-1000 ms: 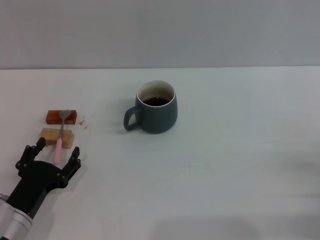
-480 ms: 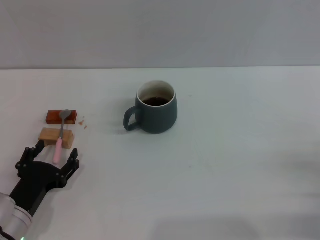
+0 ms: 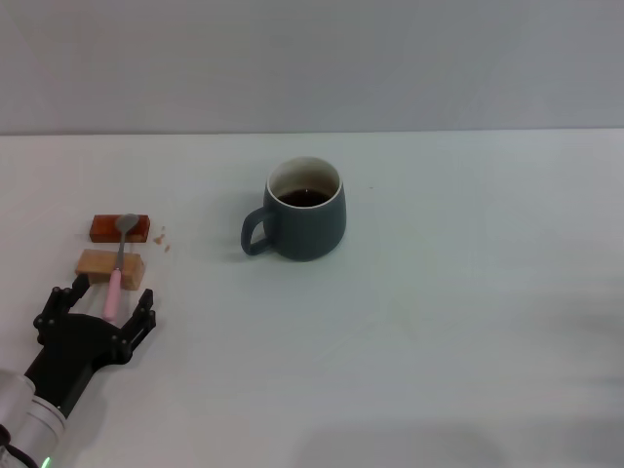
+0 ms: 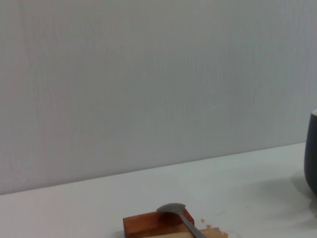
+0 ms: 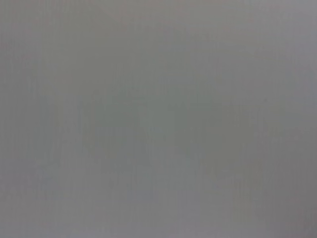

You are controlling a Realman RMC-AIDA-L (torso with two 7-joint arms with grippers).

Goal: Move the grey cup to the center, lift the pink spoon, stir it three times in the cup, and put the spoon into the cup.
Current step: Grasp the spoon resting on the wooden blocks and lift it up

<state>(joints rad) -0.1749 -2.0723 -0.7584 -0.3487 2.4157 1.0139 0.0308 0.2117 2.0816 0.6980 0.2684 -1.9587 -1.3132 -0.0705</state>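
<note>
Left gripper (image 3: 96, 300) edged slightly back from the tan block (image 3: 101, 263), jaws spread wide and empty either side of the pink spoon (image 3: 116, 276) handle tip, spoon bowl on the red-brown block (image 3: 105, 228), grey cup (image 3: 304, 210) well right of the blocks on the bench (image 3: 439, 292), right gripper out of view.

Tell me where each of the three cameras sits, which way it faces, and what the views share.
Head view: high on the robot, looking forward and down at the table; the left gripper, open, shows with its fingers either side of the pink spoon's handle end.
Left wrist view: low over the table, facing the wall; no fingers show.
Right wrist view: only blank grey; no arm shows.
Shared by head and left wrist: spoon, red-brown block, tan block, grey cup.
</note>
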